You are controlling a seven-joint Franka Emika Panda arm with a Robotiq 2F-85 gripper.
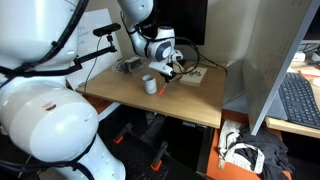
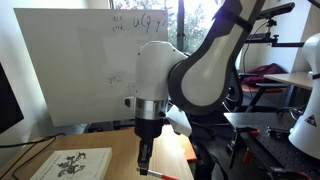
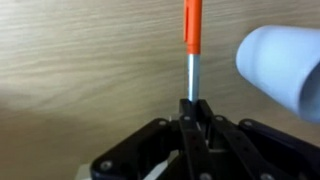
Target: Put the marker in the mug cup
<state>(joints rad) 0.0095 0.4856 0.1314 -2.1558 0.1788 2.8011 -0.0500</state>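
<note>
My gripper is shut on the marker, an orange-red stick with a grey lower part that pokes out from between the closed fingers. The white mug cup lies at the right of the wrist view, apart from the marker. In an exterior view the gripper hangs low over the wooden table, and the cup stands upright just to the left of it. In an exterior view the gripper points down with a bit of red marker at its tip; the cup is hidden there.
A book printed with a plant drawing lies on the table beside the gripper, and also shows in an exterior view. A grey object sits behind the cup. A grey divider panel and a keyboard lie beyond the table's edge.
</note>
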